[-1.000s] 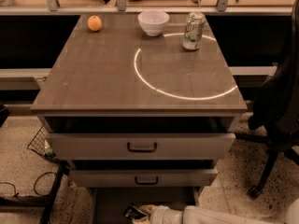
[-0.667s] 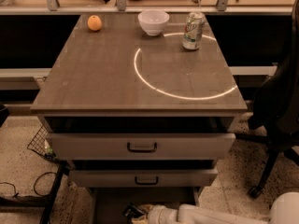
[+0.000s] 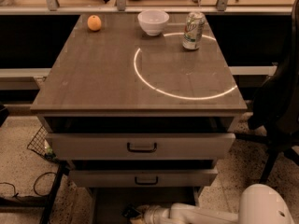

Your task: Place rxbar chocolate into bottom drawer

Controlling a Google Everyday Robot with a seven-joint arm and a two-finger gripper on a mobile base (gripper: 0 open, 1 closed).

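The bottom drawer (image 3: pixel 106 203) is pulled out under the two upper drawers, and its dark flat floor shows at the lower edge of the camera view. My gripper (image 3: pixel 138 213) reaches in from the right, low over the drawer floor, at the end of my white arm (image 3: pixel 201 213). A small dark shiny thing (image 3: pixel 129 212) sits at the gripper's tip. It looks like the rxbar chocolate, but most of it is hidden. I cannot tell whether it is held or lying on the floor of the drawer.
The cabinet top (image 3: pixel 93 78) carries an orange (image 3: pixel 94 23), a white bowl (image 3: pixel 153 22) and a green soda can (image 3: pixel 193 30). The two upper drawers (image 3: pixel 140 146) stand slightly open. A dark chair (image 3: pixel 280 101) is at the right, and a wire basket (image 3: pixel 39 143) and cables at the left.
The gripper has moved down into the bottom drawer. The arm's rounded white joint has come up into view at the lower right.
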